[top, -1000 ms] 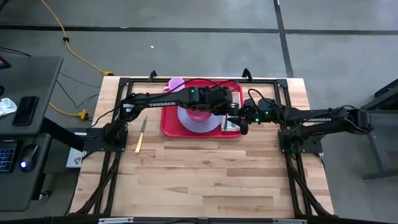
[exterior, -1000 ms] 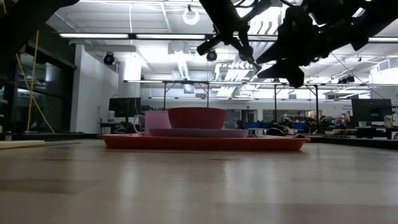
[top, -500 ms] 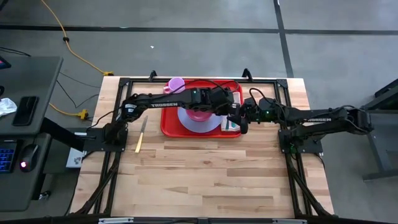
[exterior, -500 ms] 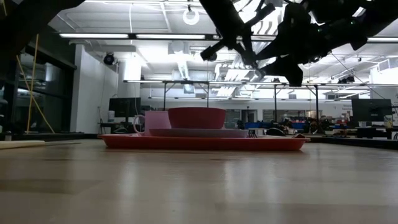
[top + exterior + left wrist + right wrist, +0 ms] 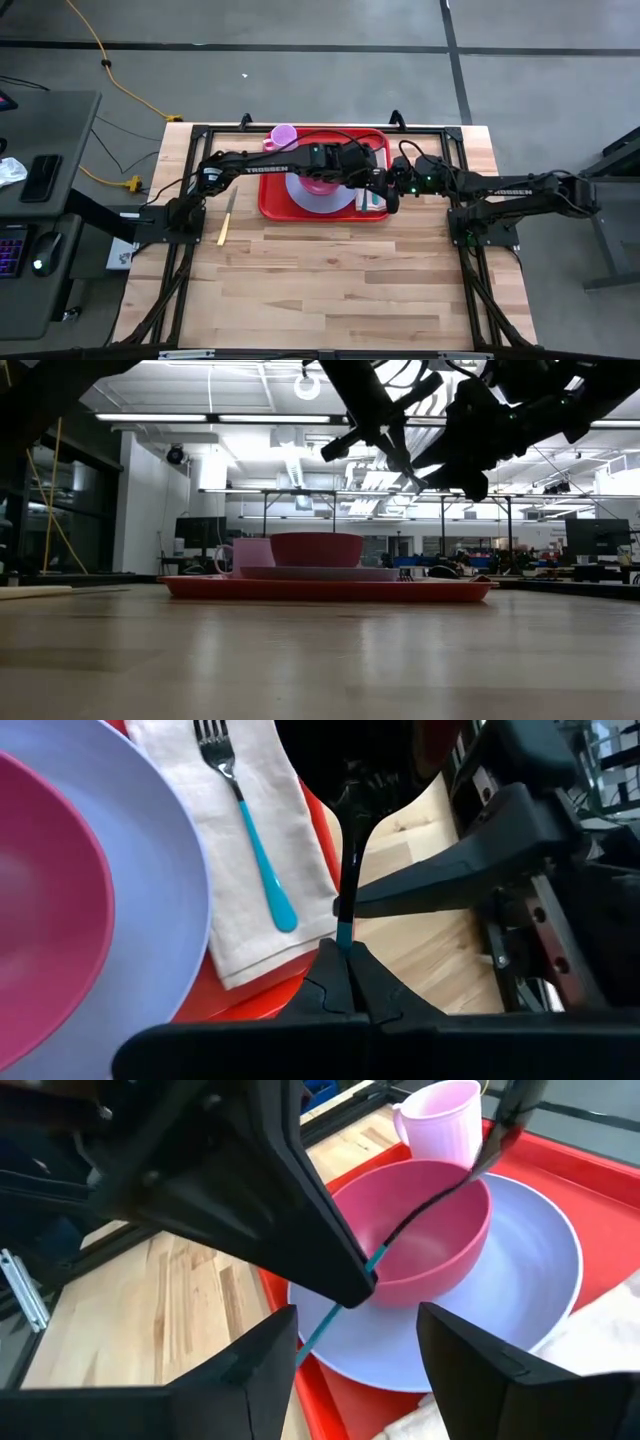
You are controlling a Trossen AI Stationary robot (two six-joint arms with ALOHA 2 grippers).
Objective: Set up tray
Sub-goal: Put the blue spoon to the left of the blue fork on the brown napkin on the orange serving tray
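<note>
The red tray lies at the table's far middle. It holds a lavender plate with a pink bowl, a pink cup and a tan napkin bearing a teal-handled fork. Over the tray's right edge, my left gripper is shut on a second thin teal-handled utensil. My right gripper faces it, open, its fingers on either side of the utensil's free end. My left gripper pinches the utensil's teal handle between its two fingertips, slanting down from the table's left. The utensil runs crosswise to the fingers at their tips and hangs clear above the tray's right edge. My right gripper: whether a finger touches the utensil, I cannot tell.
A pale yellow utensil lies on the bare wood left of the tray. A black frame borders the table's far and side edges. The near half of the table is bare wood.
</note>
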